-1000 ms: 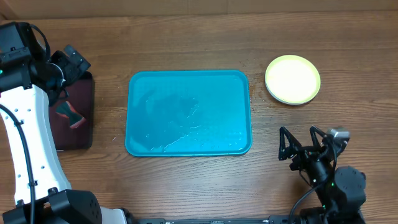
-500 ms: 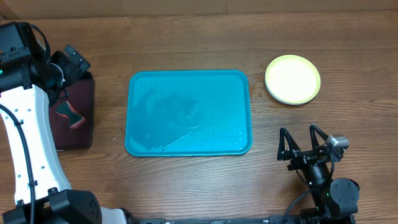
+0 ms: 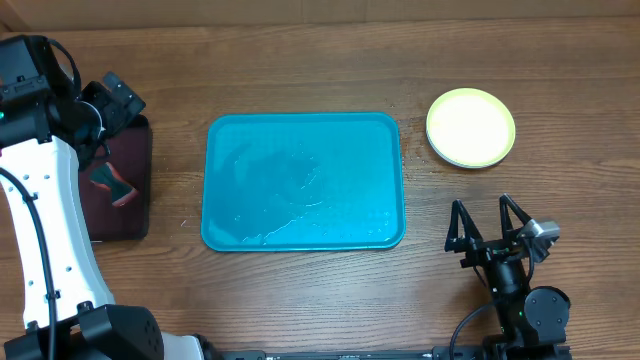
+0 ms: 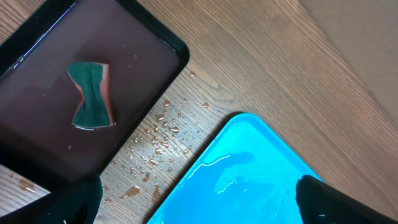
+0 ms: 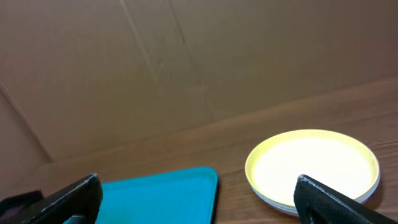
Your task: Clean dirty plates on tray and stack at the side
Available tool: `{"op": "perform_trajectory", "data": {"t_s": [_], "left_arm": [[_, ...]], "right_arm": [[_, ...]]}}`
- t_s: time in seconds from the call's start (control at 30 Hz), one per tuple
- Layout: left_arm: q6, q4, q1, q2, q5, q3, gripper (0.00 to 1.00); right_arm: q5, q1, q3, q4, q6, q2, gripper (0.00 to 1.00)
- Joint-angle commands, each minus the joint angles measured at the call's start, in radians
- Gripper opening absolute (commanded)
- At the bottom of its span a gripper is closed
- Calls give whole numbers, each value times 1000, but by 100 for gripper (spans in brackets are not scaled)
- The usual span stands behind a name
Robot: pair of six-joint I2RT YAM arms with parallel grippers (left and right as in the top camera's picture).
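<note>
Small round plastic plates (image 3: 470, 128), stacked, yellow-green-rimmed one uppermost: far right on the wooden surface (image 3: 300, 70), just right of the large turquoise plastic tray (image 3: 300, 180), which is wet. Likely light, stiff, slippery; best gripped at the rim. Right hand (image 3: 483, 228), near right: wide, holding nothing. Left hand (image 4: 199, 205): likewise.

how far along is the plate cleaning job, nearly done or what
It looks finished. Done: the tray is wet with nothing on it, and the plates sit stacked off to its side, the top one clean. The sponge lies on the dark tray. In hand: nothing; the left gripper and right gripper are open and empty. Left: nothing visible.
</note>
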Motion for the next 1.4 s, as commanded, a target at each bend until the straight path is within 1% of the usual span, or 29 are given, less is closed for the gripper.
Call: {"op": "perform_trajectory", "data": {"t_s": [0.0, 0.17, 0.27, 0.47, 1.37], "left_arm": [[5, 3, -6, 6, 1, -5, 100], [5, 3, -6, 6, 1, -5, 100], [5, 3, -7, 6, 0, -5, 100], [5, 3, -6, 8, 0, -5, 100], [5, 3, -6, 8, 0, -5, 100]], "right_arm": [[68, -5, -10, -1, 0, -10, 100], [157, -8, -10, -60, 0, -10, 100], [135, -31, -10, -74, -30, -10, 100], [106, -79, -10, -77, -33, -10, 100], [104, -79, -10, -77, -29, -10, 100]]}}
